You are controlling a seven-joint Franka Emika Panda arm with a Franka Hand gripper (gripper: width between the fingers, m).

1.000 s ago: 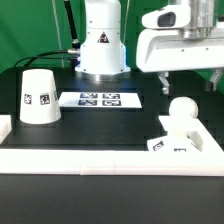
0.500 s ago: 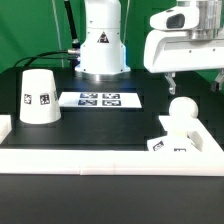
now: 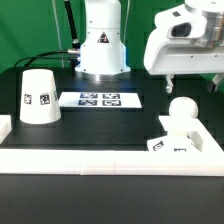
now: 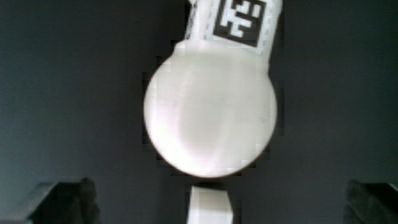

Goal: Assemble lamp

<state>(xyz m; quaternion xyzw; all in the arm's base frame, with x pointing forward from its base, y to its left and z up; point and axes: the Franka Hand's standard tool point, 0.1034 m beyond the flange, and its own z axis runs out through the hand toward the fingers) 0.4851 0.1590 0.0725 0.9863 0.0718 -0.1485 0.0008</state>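
Exterior view: nearest, at the exterior view's right, the bulb (image 3: 181,108) is seen behind the base (image 3: 176,143); light, rigid, slippery plastic is presumed. Farther back, the shade (image 3: 40,95) is best gripped across its narrow top. Above the bulb, the gripper (image 3: 196,82) is held wide open, empty.

One shade (image 3: 38,95), one bulb (image 3: 181,109), one base (image 3: 166,146), one marker board (image 3: 100,99)
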